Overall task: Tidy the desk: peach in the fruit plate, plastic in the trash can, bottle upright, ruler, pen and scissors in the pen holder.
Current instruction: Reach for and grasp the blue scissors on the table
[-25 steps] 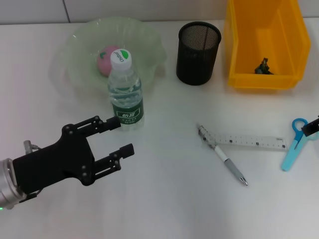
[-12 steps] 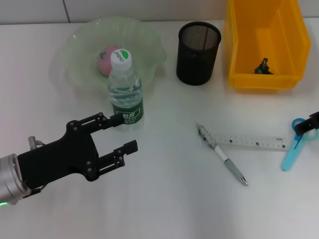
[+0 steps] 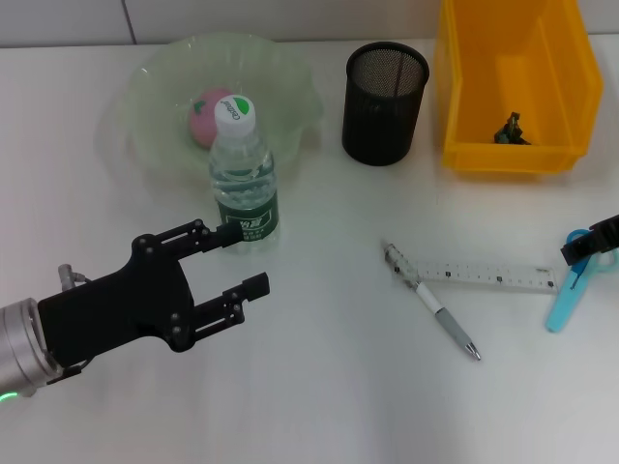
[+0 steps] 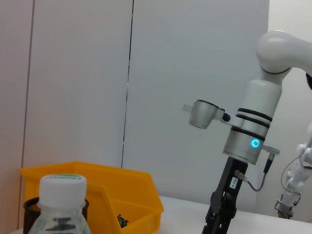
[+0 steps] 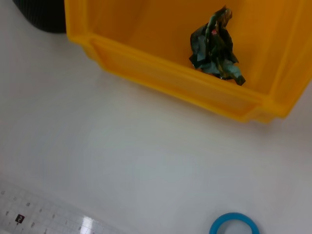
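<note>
The water bottle (image 3: 244,184) stands upright in front of the pale green fruit plate (image 3: 280,82), where the pink peach (image 3: 206,116) lies. My left gripper (image 3: 247,258) is open just in front of the bottle, holding nothing, and one fingertip overlaps the bottle's label in the head view. The ruler (image 3: 488,275), pen (image 3: 442,315) and blue scissors (image 3: 569,293) lie flat on the table at the right. Crumpled plastic (image 5: 216,47) sits inside the yellow trash can (image 3: 513,155). The black mesh pen holder (image 3: 385,89) looks empty. My right gripper (image 3: 595,244) shows only at the right edge, over the scissors.
The white table (image 3: 338,387) spreads wide in front. The left wrist view shows the bottle cap (image 4: 62,186), the trash can (image 4: 97,187) and my right arm (image 4: 246,141) beyond. The right wrist view shows the ruler's end (image 5: 39,217) and a scissors handle ring (image 5: 234,223).
My left gripper has edged forward and to the right, still open, beside the bottle. My right gripper has shifted slightly at the right edge, above the scissors. Nothing on the table has moved.
</note>
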You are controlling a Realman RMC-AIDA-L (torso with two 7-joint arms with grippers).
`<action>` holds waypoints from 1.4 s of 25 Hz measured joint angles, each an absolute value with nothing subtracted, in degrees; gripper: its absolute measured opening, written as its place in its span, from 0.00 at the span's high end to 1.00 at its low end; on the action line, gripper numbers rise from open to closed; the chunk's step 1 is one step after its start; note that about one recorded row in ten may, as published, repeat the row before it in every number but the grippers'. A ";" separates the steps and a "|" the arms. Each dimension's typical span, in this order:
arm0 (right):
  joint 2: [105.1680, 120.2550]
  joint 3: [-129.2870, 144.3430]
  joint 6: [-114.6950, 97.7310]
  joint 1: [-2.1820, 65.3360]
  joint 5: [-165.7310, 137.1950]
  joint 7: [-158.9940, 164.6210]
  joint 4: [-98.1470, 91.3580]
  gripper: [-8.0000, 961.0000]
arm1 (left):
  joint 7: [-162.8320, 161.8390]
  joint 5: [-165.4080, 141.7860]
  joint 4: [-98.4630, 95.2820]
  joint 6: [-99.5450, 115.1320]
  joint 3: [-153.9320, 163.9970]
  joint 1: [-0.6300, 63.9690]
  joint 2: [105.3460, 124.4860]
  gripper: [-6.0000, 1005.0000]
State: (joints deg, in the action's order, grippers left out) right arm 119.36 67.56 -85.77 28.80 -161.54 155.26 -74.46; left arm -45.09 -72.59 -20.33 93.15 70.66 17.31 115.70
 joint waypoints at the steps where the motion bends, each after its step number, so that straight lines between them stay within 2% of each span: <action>1: 119.36 67.56 -85.77 28.80 -161.54 155.26 -74.46 0.22 | -45.09 -72.59 -20.33 93.15 70.66 17.31 115.70 0.37; 15: 119.22 69.24 -87.84 29.38 -163.48 154.56 -78.91 0.22 | -45.08 -72.59 -20.41 93.31 70.60 17.03 115.83 0.37; 35: 119.52 70.66 -85.03 28.74 -165.27 158.08 -75.87 0.22 | -44.41 -72.59 -20.11 93.15 70.66 17.09 115.98 0.37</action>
